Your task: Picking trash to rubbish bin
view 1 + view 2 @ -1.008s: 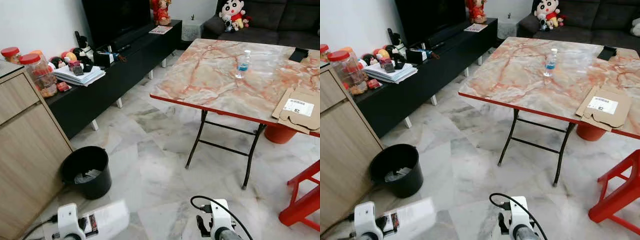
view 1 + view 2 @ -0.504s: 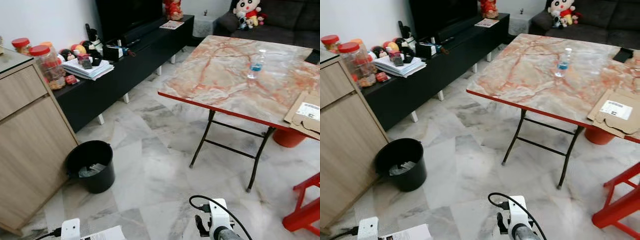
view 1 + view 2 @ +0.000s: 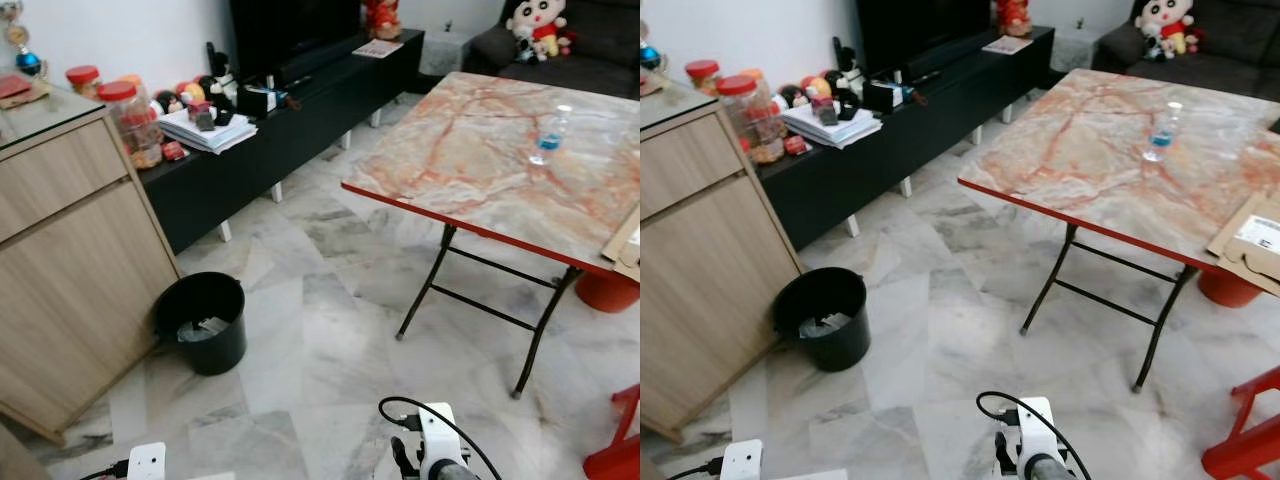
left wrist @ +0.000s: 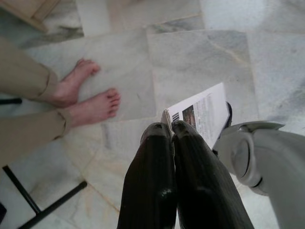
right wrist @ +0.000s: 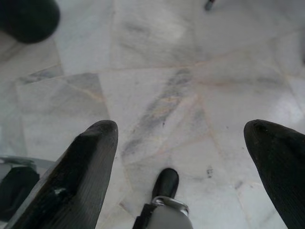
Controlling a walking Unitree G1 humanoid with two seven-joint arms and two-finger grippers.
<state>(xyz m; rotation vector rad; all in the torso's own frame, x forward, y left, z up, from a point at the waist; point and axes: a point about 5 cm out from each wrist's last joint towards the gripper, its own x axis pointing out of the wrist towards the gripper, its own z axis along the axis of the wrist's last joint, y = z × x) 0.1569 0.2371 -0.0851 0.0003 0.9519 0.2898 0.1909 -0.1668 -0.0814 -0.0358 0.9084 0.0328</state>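
A black rubbish bin point(image 3: 203, 322) stands on the marble floor beside a wooden cabinet, with some trash inside. In the left wrist view my left gripper point(image 4: 171, 128) is shut on a white printed paper point(image 4: 202, 112), held low over the floor. My left wrist point(image 3: 147, 462) shows at the bottom edge of the head view. In the right wrist view my right gripper point(image 5: 181, 133) is open with nothing between its fingers point(image 5: 93, 157), above the floor tiles. My right wrist point(image 3: 432, 460) sits at the bottom centre.
A wooden cabinet point(image 3: 70, 260) is at the left, a black TV bench point(image 3: 280, 120) behind it. A marble-top folding table point(image 3: 500, 160) with a water bottle point(image 3: 547, 135) and cardboard point(image 3: 1255, 240) stands right. A red stool point(image 3: 1245, 440) is at far right. A person's bare feet point(image 4: 90, 98) stand near my left gripper.
The camera has turned left: the bin, cabinet and table have shifted rightward in view. The paper in my left gripper has nearly dropped out of the head views.
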